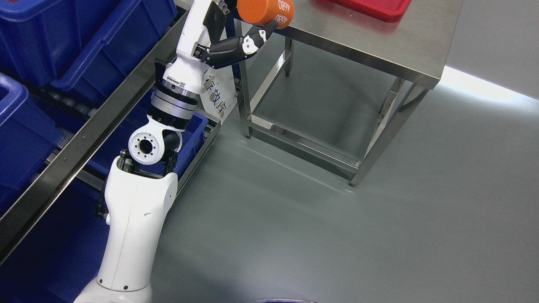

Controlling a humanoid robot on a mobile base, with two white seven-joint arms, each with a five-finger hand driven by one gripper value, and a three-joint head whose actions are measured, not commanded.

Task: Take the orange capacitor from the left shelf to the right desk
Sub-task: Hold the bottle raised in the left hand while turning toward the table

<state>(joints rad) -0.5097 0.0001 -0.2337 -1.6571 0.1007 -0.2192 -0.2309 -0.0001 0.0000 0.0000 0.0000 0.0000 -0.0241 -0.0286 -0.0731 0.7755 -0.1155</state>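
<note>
At the bench's near-left edge, left hand [236, 42] fingers [261, 35] wrapped on the orange capacitor [264, 11], held at the rim, not yet resting. Step: transfer, late. Next likely needs a move inward over the steel top, then lowering and release. Capacitor: smooth cylinder, white print. Bench [404, 46]: brushed steel. Red tray [374, 7] further along. Blue plastic bins [76, 38] on the left shelf [84, 134].

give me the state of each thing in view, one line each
orange capacitor: held up in the hand, at the desk's left edge
left hand: shut on the capacitor
steel desk: upright, red tray on top
red tray: resting flat on the desk
blue bins: sitting on the shelf
</note>
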